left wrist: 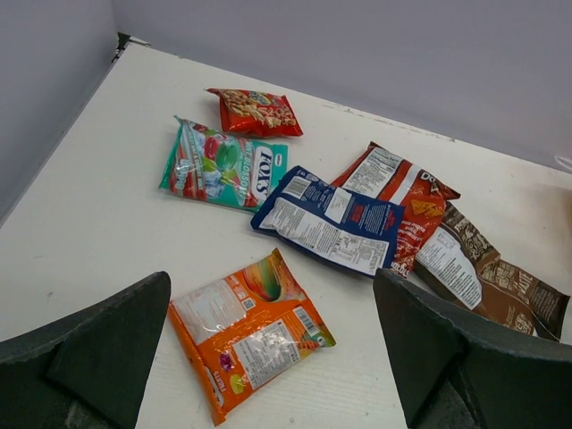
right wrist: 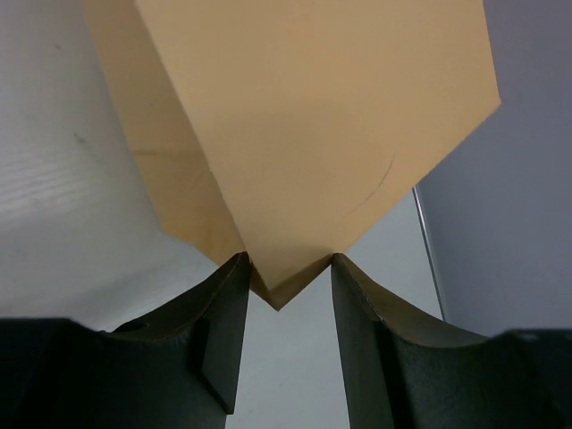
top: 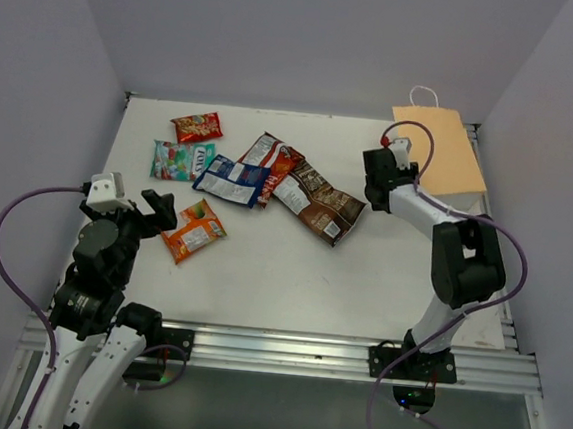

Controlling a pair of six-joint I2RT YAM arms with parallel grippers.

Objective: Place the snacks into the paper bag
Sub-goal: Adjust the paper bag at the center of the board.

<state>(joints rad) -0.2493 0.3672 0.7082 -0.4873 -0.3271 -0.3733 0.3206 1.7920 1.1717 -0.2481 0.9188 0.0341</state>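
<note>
Several snacks lie on the table left of centre: a red packet (top: 197, 126), a teal one (top: 181, 160), a blue-white one (top: 229, 179), a red-white one (top: 271, 160), a dark brown one (top: 319, 205) and an orange one (top: 195, 232). My left gripper (left wrist: 273, 286) hovers open over the orange packet (left wrist: 246, 335), fingers either side and apart from it. The tan paper bag (top: 442, 153) lies at the back right. My right gripper (right wrist: 286, 268) has closed in on a corner of the bag (right wrist: 313, 116), both fingertips touching its edges.
White walls close in the table on the left, back and right. The bag's white cord handle (top: 425, 93) sticks out toward the back wall. A metal rail (top: 275, 349) runs along the near edge by the arm bases.
</note>
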